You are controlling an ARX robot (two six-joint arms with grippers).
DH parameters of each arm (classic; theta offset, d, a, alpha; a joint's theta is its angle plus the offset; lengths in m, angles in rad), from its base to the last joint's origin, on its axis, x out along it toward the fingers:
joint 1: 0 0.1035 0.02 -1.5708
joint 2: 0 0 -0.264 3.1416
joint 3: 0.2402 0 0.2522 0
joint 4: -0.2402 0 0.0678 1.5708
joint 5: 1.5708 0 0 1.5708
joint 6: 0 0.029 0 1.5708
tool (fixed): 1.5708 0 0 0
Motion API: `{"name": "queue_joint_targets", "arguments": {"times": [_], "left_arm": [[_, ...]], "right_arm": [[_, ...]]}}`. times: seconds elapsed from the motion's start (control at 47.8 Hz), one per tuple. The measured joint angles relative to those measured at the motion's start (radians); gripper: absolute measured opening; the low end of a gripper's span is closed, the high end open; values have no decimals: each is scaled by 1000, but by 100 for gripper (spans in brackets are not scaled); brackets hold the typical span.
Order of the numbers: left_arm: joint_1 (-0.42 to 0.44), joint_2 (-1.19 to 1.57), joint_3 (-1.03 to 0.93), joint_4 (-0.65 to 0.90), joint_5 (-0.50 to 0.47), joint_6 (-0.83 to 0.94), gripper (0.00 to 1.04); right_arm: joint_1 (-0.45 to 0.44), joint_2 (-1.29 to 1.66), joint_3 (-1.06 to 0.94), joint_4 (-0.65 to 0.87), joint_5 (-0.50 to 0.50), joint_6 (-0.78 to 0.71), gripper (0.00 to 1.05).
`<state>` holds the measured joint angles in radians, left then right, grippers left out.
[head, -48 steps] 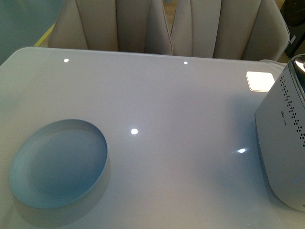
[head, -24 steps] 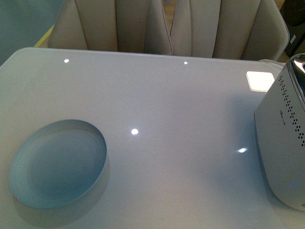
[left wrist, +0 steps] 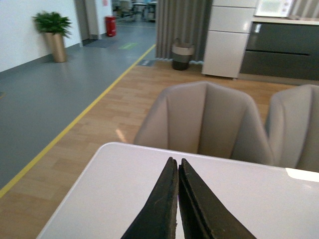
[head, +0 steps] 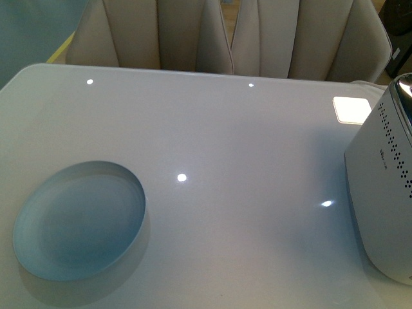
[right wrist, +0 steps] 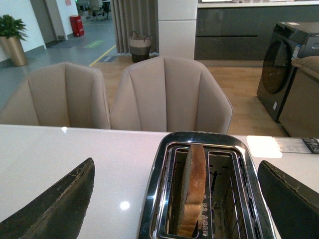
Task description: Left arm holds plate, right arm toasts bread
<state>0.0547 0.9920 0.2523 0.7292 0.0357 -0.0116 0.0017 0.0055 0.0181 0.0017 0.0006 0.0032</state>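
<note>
The pale bluish plate (head: pixel 78 220) lies on the white table (head: pixel 219 135) at the front left, with nothing on it. Neither arm shows in the front view. In the left wrist view my left gripper (left wrist: pixel 177 162) is shut, its black jaws pressed together over the bare table, holding nothing. In the right wrist view the bread (right wrist: pixel 193 188) stands upright in one slot of the chrome-topped toaster (right wrist: pixel 164 174), its top poking above the slot. My right gripper (right wrist: pixel 180 184) is open wide, its fingers (right wrist: pixel 65 199) on either side of the toaster and above it.
The white toaster body (head: pixel 385 187) fills the front view's right edge. A second toaster slot (right wrist: pixel 224 194) next to the bread holds nothing. Beige chairs (head: pixel 225 35) stand along the table's far side. A bright light patch (head: pixel 351 109) lies near the far right corner.
</note>
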Motion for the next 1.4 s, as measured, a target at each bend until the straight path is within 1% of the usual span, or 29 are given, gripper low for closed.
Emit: {"name": "queue_joint_targets", "arguments": {"times": [0.021, 0.084, 0.125, 0.376, 0.69, 0.795, 1.401], "left_arm": [[-19, -16, -15, 0, -26, 0, 3], [-49, -61, -52, -5, -29, 0, 3], [-52, -78, -65, -9, -29, 1, 3], [-52, -201, -136, -62, -34, 1, 3], [-53, -397, -202, -191, -36, 0, 3], [-53, -418, -239, -166, -36, 0, 3], [-53, -713, -239, -449, -36, 1, 3]], "right_arm": [[0, 0, 0, 0, 0, 0, 96], [0, 0, 0, 0, -1, 0, 96], [0, 0, 0, 0, -1, 0, 96], [0, 0, 0, 0, 0, 0, 96], [0, 0, 0, 0, 0, 0, 96], [0, 0, 0, 0, 0, 0, 96], [0, 0, 0, 0, 0, 0, 96]]}}
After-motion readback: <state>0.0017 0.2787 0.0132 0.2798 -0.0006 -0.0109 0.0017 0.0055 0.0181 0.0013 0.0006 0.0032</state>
